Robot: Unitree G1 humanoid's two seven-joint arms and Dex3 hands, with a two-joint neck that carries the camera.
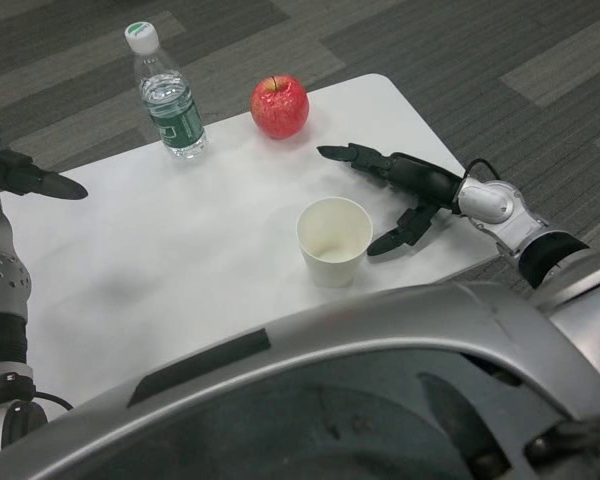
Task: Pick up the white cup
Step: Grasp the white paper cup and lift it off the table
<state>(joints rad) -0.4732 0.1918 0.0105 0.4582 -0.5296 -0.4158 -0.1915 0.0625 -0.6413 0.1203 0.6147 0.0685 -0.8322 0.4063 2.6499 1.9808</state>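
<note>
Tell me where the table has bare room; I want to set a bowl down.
Widest bare patch: between the left hand and the cup, below the bottle. It is crowded to the right, where the right hand sits between cup and apple.

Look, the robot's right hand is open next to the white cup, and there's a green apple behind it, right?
Almost. The apple is red, not green, as the head view shows. The rest holds: the right hand is open beside the white cup, and the apple sits behind the cup.
</note>
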